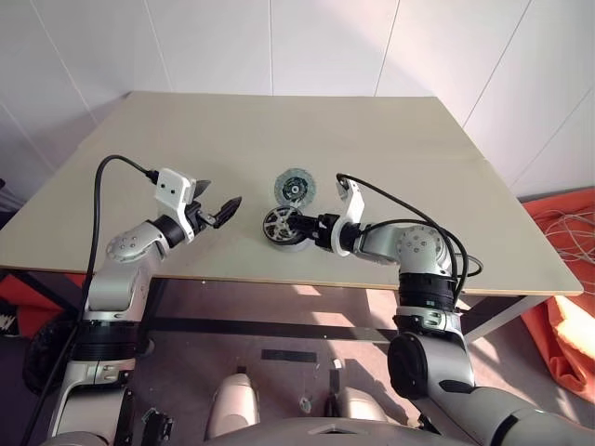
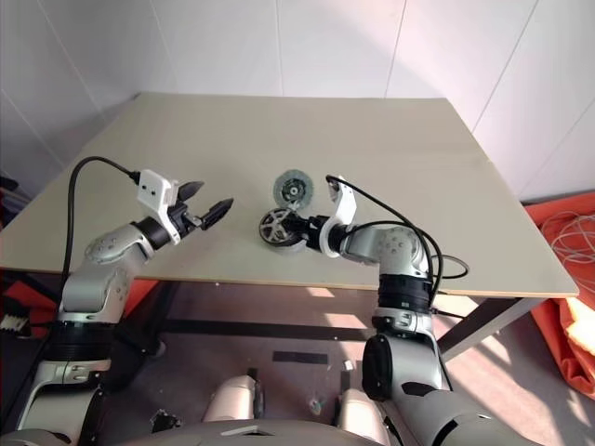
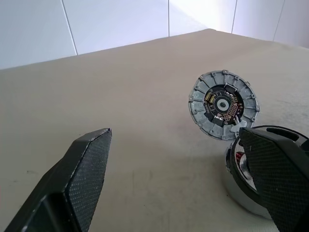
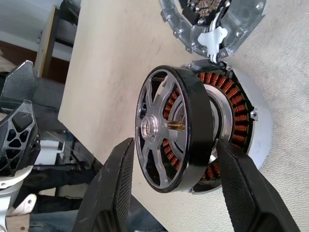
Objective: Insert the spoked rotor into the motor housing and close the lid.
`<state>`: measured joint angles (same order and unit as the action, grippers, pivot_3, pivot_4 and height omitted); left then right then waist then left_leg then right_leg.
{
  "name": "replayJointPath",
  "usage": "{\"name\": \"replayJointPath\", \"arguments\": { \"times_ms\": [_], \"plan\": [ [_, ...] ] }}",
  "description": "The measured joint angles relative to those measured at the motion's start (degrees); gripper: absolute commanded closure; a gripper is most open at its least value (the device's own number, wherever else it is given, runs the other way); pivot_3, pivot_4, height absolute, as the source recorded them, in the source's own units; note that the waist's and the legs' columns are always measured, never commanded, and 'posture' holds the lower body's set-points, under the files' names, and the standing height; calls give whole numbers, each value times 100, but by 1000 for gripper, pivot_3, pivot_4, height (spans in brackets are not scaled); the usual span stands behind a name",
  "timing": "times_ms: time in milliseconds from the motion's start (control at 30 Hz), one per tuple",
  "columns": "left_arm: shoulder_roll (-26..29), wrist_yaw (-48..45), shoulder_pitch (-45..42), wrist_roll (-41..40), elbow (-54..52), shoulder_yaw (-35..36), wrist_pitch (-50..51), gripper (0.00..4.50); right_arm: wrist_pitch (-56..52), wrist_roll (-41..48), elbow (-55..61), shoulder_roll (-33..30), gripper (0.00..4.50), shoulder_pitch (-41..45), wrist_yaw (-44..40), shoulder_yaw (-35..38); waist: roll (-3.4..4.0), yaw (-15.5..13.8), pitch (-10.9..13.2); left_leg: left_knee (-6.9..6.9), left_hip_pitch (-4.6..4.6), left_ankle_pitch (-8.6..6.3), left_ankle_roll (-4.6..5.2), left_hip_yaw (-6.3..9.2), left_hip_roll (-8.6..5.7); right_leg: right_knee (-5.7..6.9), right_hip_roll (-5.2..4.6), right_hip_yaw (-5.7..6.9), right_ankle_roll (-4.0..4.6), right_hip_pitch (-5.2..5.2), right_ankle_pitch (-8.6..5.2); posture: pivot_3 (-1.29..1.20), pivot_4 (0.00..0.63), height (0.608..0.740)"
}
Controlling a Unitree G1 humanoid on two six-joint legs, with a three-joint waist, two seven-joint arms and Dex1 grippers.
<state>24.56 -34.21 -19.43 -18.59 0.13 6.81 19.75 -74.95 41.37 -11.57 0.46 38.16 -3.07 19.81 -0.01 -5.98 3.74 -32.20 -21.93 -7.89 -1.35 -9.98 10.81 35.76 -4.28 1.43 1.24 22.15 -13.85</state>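
Closest to the head camera, by the table's [image 1: 446, 186] near edge, the right gripper [image 1: 304, 226] reaches in from the 3 o'clock side toward the motor housing [image 1: 290, 237]. Its two black fingers [image 4: 113, 193] stand apart on either side of the spoked rotor [image 4: 169, 128]; in the right wrist view a narrow gap shows between each pad and the rotor's dark rim, so they flank it without clearly pinching it. I cannot tell for certain whether either pad grazes the rim.

That pale tabletop is the biggest thing here, and the parts cluster at its near middle. The housing sits there, a pale silver-grey cylinder with a ring of copper windings [image 4: 231, 104] visible around its inside. The rotor rests on top of it, tilted, one side sunk toward the windings and the other side raised, its slim spokes and small hub facing out.

Just beyond the housing, at about 12 o'clock from it, the lid [image 1: 295, 187] stands tilted up on its edge, a ribbed grey-teal disc with a dark middle and pale hub, its edge close beside the housing's.

At 9 o'clock from the housing, well apart from it, the left gripper [image 1: 216, 205] hovers above the table with its fingers [image 3: 79, 181] spread wide and nothing between them.
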Motion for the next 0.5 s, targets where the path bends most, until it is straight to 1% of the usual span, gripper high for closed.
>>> {"name": "replayJointPath", "arguments": {
  "times_ms": [333,400,500],
  "plan": [
    [-30,1,-37,13,89,-62,-2,0,332,-80,506,-244,1459,-9,-332,-321,0,9,0,2,-16,0,0,-2,2,-4,2,1,3,15,1,0,0,740],
    [-31,1,-52,16,93,-65,-3,0,508,-167,670,-405,1459,-77,-547,-628,0,3,0,1,-15,0,0,-2,2,-5,1,1,2,13,1,0,0,740],
    [-33,3,-61,21,106,-67,-5,0,1226,-559,942,-815,1459,-312,-1111,-1290,0,-17,0,0,-15,0,0,-1,1,-8,1,1,1,8,0,0,0,740]
  ]
}}
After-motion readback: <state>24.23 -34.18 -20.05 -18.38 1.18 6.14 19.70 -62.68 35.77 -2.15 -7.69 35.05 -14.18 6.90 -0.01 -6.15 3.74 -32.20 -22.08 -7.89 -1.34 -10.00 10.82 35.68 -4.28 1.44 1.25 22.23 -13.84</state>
